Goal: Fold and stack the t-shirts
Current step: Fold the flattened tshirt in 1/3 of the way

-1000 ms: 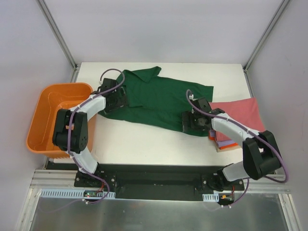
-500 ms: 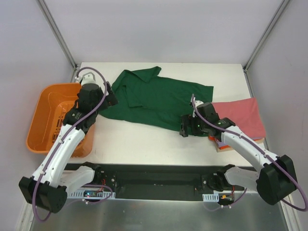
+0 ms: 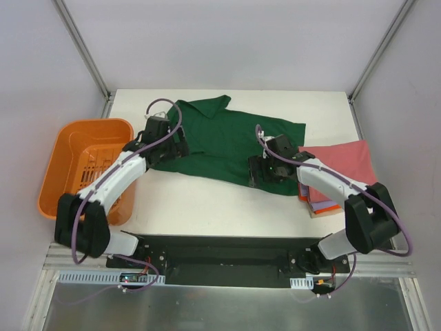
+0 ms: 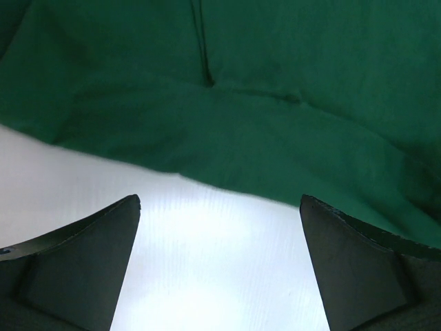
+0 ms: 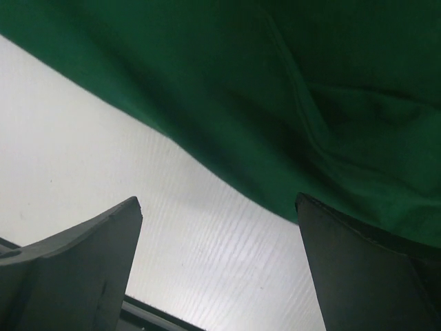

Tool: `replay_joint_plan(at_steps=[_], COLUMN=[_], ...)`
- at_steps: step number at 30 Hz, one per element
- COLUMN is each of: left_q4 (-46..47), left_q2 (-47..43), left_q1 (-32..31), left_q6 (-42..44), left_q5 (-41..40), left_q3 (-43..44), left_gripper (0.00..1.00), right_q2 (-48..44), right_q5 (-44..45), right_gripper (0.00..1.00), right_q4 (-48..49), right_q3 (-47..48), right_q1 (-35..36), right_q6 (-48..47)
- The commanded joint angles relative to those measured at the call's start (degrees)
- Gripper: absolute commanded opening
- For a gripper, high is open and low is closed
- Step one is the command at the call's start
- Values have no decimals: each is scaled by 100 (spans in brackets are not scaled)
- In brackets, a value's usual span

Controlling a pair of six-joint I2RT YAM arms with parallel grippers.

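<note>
An orange basket point(image 3: 69, 165) stands left of the dark green t-shirt point(image 3: 227, 138), which lies spread out, collared, on the worktop point(image 3: 207, 200). At its near hem the left hand point(image 4: 219, 201) and the right hand point(image 5: 219, 201) both gape wide, holding nothing. Only the top view shows the folded t-shirts point(image 3: 344, 162), pink-red uppermost, right of it.

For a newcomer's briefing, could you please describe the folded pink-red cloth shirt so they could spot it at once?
Look at the white table, then at its right edge, right of the spread dark green collared shirt. There the folded pink-red cloth shirt tops a small pile; it is the only pink-red thing in view.
</note>
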Motion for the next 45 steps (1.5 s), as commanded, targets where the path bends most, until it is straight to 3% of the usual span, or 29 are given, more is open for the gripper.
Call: replay_joint_plan(at_steps=[1,8,12,16,21,27,31,33,37,45], left_q4=[626,635,634,635,635,626,599,599,582,573], left_q2=[1144,2657,3326,3652,3784,3933,3828,3714,3564,3827], left_q1=[88,237,299,396,396,404,404,404,404,404], left_q6=[-94,-23,47,-5,-128,-208,-295,-313,-305,-349], left_q5=[304,744,911,1236,1351,1596,1422,1264,1140,1333], left_q3=[933,1945,2428,2728,2641,2631,2422,2298,2096,2350], left_gripper=[99,99,99,99,99,99,99,99,99,99], right_q2=[621,1930,2634,2785,1925,616,236,323,867,2308], right_q5=[322,437,1138,1412,1036,86,-686,-811,-66,586], right_gripper=[96,96,96,96,96,96,96,96,96,96], right_q4=[76,-214,-442,-864,-909,-873,-1005,-1014,-1040,-856], right_q3=[627,1804,2735,3361,2784,1377,928,839,1163,2420], right_q1=[-64,-740,-960,-1040,-1013,-908,-777,-654,-732,-1470], right_q6=[-171,-39,-328,-592,-715,-645,-733,-812,-620,-469])
